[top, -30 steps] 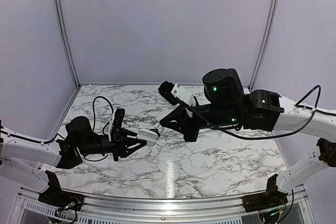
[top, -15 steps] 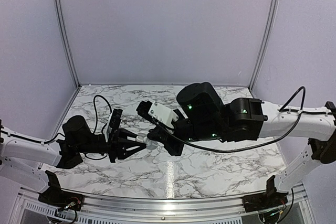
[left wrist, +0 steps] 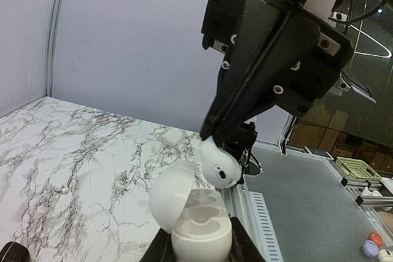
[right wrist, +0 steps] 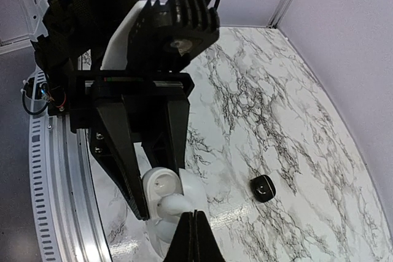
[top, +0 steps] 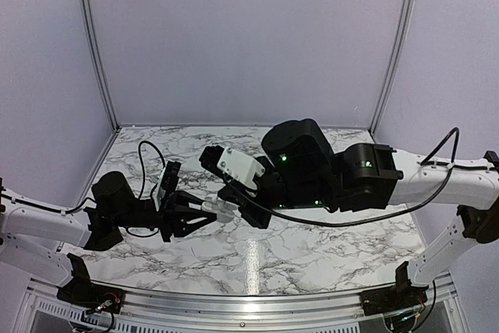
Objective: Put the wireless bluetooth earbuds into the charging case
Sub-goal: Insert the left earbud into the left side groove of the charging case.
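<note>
Starting at the left of the left wrist view, a small white piece (left wrist: 61, 189) lies alone on the marble desk (top: 312, 247), well apart from the charging case; too small to tell what it is. Next, the left end effector (top: 204, 217) is clamped on the base of the charging case (left wrist: 201, 237), one black finger on each side of it, the case carried clear of the desk. The case is white and egg-shaped, and its lid (left wrist: 171, 191) is hinged open and tipped back toward the left, so the two moulded wells face up. Just above the case, over its right-hand well and not yet seated, hangs one white earbud (left wrist: 219, 167), its rounded body lowest. Whether it touches the case rim cannot be told. Right end effector (left wrist: 207, 132) comes in from above and to the right of the case, fingers drawn narrow to a point and pinching the upper end of the earbud. In the right wrist view those fingertips meet at the bottom edge, with the earbud and the open lid directly beyond them. To the right of the case in that view, a black oval object (right wrist: 263, 188) sits on the desk, apart from both arms.
</note>
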Tool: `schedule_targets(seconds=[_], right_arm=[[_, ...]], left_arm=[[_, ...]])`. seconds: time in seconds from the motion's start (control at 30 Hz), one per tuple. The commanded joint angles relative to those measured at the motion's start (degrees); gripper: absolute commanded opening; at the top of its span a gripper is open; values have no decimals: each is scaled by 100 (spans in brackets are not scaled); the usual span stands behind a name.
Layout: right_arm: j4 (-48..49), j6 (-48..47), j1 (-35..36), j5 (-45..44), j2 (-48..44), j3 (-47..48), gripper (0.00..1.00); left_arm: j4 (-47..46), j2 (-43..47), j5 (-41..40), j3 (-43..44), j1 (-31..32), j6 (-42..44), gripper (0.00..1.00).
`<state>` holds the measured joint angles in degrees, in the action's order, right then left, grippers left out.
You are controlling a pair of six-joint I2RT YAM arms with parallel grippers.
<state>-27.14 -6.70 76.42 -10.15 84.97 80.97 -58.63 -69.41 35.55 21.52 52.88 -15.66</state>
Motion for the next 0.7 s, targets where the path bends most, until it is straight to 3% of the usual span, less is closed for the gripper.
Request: schedule_targets(seconds=[0.0,0.67], right_arm=[[-29,-247,298,-530,123,343,0],[85,-609,611,-1671,254,441,0]], left_arm=[[-262,3,20,10,20,-67,0],[-263,94,13,-42,29,-86,0]])
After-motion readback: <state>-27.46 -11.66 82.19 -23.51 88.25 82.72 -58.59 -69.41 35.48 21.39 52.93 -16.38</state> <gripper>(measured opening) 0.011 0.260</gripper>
